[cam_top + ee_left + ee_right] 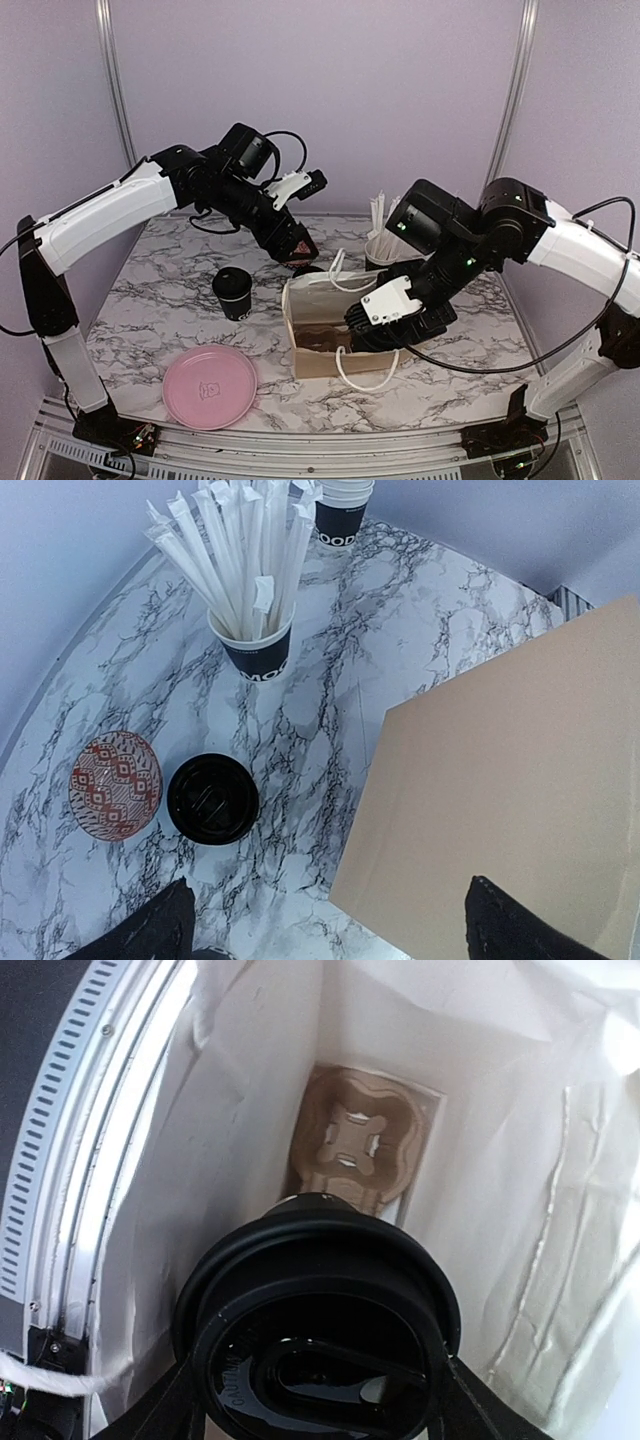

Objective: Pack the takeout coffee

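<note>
A second lidded cup (233, 293) stands unpacked on the table (150, 300), left of the paper bag (318, 362). The left gripper (330, 925) is spread wide and empty near the bag, which is not braced. Inside the bag, a lidded cup (320, 1290) is clamped by the right gripper (320, 1410) above the pulp carrier (355, 1145). If the cup is released off-centre, its hole may be missed and the cup tipped. The unsupported bag wall may also be dragged.

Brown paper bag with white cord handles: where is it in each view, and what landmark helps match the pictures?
Top external: brown paper bag at centre, standing open.
Left wrist: its tan outer side fills the lower right.
Right wrist: seen from inside, its white lining surrounds the black lidded cup.
Landmark: black cup of white straws near the bag; not in the right wrist view.
</note>
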Robot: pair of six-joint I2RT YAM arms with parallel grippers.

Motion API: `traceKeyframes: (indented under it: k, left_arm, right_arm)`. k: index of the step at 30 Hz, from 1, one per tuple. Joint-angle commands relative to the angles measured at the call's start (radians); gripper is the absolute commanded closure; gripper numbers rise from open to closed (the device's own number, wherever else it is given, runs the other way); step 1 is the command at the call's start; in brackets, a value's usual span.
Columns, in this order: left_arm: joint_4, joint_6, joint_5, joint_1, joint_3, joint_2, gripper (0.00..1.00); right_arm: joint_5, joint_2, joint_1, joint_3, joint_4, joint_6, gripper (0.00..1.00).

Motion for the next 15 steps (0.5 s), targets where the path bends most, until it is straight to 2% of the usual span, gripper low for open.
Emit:
traceKeyframes:
  k: [1, 7, 15]
  left_arm:
    - [-0.022, -0.008, 0.045, -0.023, -0.019, 0.027, 0.06]
    - [0.003, -0.011, 0.044, -0.034, -0.037, 0.068, 0.06]
    - [0.011, -0.026, 0.074, -0.054, -0.040, 0.102, 0.08]
  right_arm:
    - [-0.054, -0.048, 0.044, -0.040, -0.066, 0.012, 0.66]
    - [0.054, -0.107, 0.115, -0.114, -0.066, 0.013, 0.66]
    - [0.113, -0.185, 0.118, -0.235, 0.018, 0.018, 0.67]
